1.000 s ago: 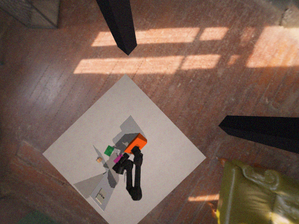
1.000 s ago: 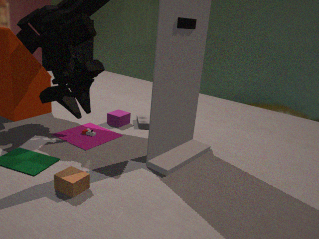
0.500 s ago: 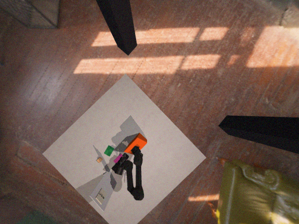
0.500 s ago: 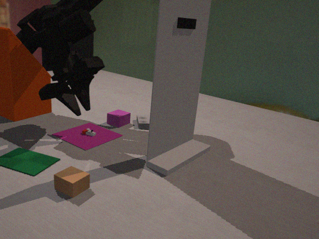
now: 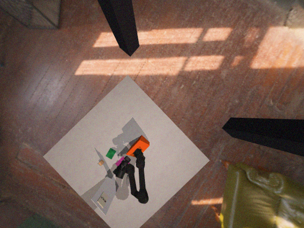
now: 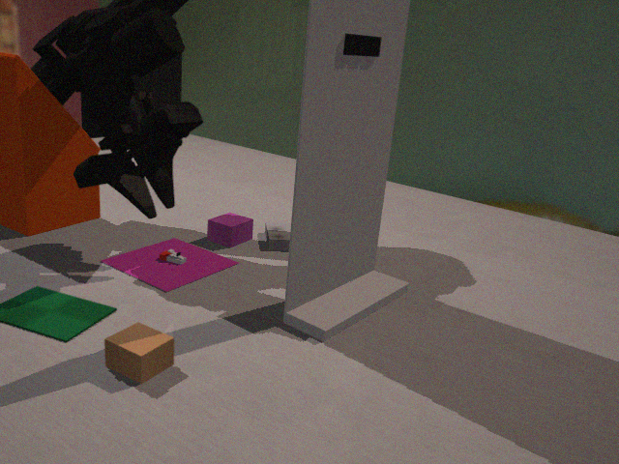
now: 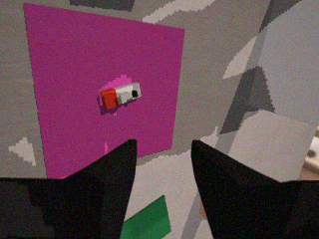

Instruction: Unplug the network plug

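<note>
The plug, light grey with a red end, lies on the magenta square, well inside its edges. It is away from the upright panel. My gripper is partly open and empty, above the table near the magenta square. A gap separates its fingertips from the plug, and the fingers touch nothing that I can see. A dark block sits high on the panel; no socket opening can be made out on it.
A green square lies beside the magenta one. A tan block, a magenta block and a grey block stand on the table. A large orange block stands close to the arm.
</note>
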Controlling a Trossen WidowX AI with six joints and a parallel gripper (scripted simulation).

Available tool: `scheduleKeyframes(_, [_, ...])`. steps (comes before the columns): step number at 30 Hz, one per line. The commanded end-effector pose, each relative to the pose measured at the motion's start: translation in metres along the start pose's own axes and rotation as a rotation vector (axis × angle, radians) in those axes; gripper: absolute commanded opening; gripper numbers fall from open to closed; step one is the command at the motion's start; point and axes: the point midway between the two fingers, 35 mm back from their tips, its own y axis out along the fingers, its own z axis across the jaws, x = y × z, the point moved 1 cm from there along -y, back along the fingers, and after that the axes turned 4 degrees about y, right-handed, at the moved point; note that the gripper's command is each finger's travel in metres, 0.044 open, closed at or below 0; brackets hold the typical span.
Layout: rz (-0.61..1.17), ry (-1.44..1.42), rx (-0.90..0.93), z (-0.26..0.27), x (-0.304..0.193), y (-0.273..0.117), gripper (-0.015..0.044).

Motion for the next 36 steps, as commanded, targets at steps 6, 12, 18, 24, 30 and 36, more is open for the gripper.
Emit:
scheduleKeyframes(6, [-0.004,-0.007,0.000,-0.004,0.001,-0.005,0.0156])
scheduleKeyframes(12, [-0.004,-0.007,0.000,-0.007,0.001,-0.008,0.0156])
scheduleKeyframes(18, [-0.004,-0.007,0.001,-0.009,0.001,-0.012,0.0156])
scheduleKeyframes(24, [-0.005,-0.007,0.000,-0.011,0.001,-0.015,0.0156])
scheduleKeyframes(30, [-0.006,-0.006,0.000,-0.013,0.001,-0.019,0.0156])
scheduleKeyframes(36, [-0.007,-0.006,-0.001,-0.015,0.002,-0.023,0.0156])
